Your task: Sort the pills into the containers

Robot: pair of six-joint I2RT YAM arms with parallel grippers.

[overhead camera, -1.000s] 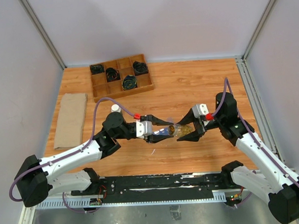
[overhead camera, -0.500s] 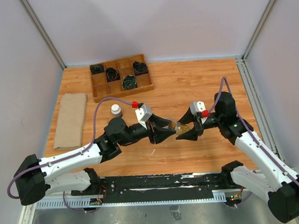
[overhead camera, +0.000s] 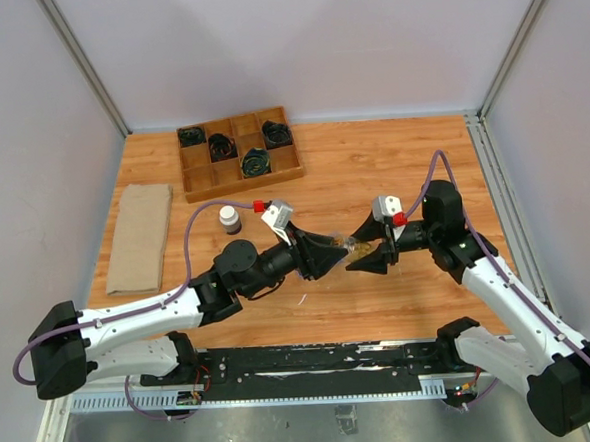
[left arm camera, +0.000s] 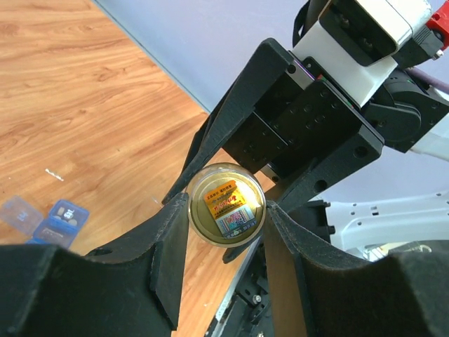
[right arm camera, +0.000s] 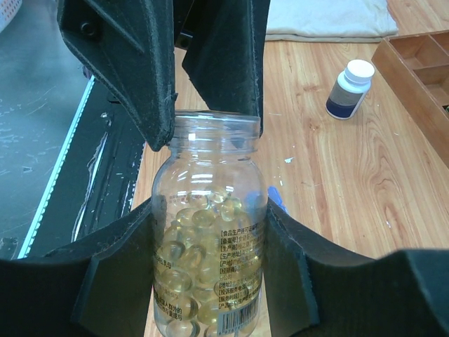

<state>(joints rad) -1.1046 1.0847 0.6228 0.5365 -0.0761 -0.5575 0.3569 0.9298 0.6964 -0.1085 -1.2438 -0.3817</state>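
Wooden table: tray, cloth, bottle

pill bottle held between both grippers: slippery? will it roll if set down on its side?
The bottle is smooth, glossy clear plastic, so it is probably slippery under a light pinch. Its body is round, so it would likely roll if laid on its side. It is partly filled with loose pills, so its weight probably shifts when tilted.

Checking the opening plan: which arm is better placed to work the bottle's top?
Left. The left gripper pinches the pill bottle at its neck end, while the right gripper clamps the body, likely just steadying.
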